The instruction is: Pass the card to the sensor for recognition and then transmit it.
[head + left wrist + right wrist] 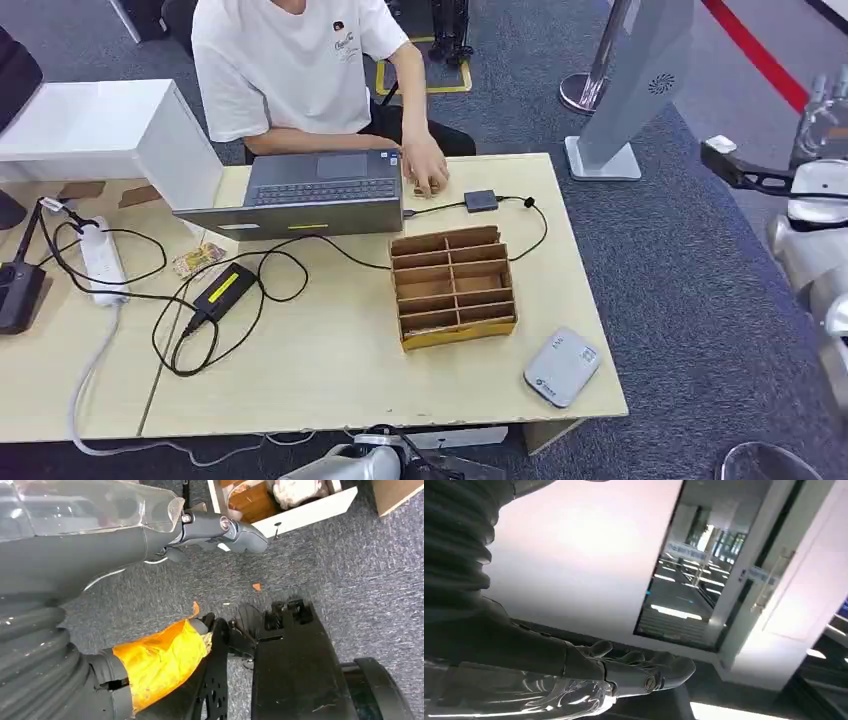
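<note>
The grey-white card sensor (pixel 562 366) lies at the table's near right corner. A cardboard divider box (pixel 453 285) stands mid-table; I cannot tell whether cards sit in its slots. My right hand (pixel 826 108) is raised at the far right, well off the table. In the right wrist view its fingers (pixel 644 666) are stretched out and hold nothing. My left arm (pixel 350 464) hangs below the table's front edge. The left hand (pixel 215 529) hovers over grey carpet with its thumb apart from the fingers (pixel 160 660), and it is empty.
A person in a white shirt (pixel 290 60) sits behind the table, one hand (pixel 427 166) beside the laptop (pixel 310 195). A power strip (pixel 102 260), a black adapter (pixel 224 289), cables and a small dark box (pixel 480 200) lie on the table. A grey stand (pixel 630 80) rises at right.
</note>
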Robot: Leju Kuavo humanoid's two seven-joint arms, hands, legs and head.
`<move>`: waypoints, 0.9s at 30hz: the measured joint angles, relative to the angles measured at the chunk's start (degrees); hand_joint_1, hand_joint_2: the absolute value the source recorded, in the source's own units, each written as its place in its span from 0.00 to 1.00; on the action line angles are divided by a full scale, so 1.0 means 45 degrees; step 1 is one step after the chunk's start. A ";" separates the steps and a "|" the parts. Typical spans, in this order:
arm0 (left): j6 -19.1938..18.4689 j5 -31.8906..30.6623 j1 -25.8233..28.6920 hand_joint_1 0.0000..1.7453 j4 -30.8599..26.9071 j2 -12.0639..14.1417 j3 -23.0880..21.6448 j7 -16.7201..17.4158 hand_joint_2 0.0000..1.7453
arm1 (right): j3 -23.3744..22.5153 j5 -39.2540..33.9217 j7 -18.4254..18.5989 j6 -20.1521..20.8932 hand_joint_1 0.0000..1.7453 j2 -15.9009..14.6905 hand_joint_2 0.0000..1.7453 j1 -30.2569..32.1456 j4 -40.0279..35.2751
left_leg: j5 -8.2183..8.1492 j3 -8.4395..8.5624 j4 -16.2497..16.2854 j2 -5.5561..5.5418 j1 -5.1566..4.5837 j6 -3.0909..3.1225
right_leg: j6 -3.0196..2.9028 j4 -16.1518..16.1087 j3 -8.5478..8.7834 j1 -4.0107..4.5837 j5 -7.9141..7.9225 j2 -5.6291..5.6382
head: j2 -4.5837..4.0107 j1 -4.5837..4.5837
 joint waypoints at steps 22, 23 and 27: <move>-0.0097 0.0389 0.0000 0.00 0.0189 -0.0005 0.0063 0.0131 1.00 | -0.3222 -0.2182 -0.0335 -0.0661 0.00 -0.1468 1.00 0.4761 0.0219 | -0.0009 0.0002 -0.0011 0.0017 0.0000 0.0010 | 0.0019 0.0000 0.0004 -0.0001 -0.0014 0.0015 | 0.0005 -0.0005; -0.0097 0.0422 -0.0001 0.00 0.0194 -0.0005 0.0073 0.0160 1.00 | -0.3323 -0.2230 -0.0335 -0.0675 0.00 -0.1468 1.00 0.4992 0.0223 | -0.0010 0.0002 -0.0012 0.0017 0.0000 0.0011 | 0.0021 0.0000 0.0004 0.0000 -0.0015 0.0015 | 0.0000 0.0005; -0.0092 0.0573 0.0000 0.00 0.0233 -0.0005 0.0126 0.0267 1.00 | -0.3936 -0.2833 -0.0495 -0.0909 0.00 -0.1302 1.00 0.6043 0.0233 | -0.0013 0.0000 -0.0017 0.0011 0.0001 0.0010 | 0.0025 0.0000 0.0008 0.0002 -0.0020 0.0008 | 0.0000 0.0000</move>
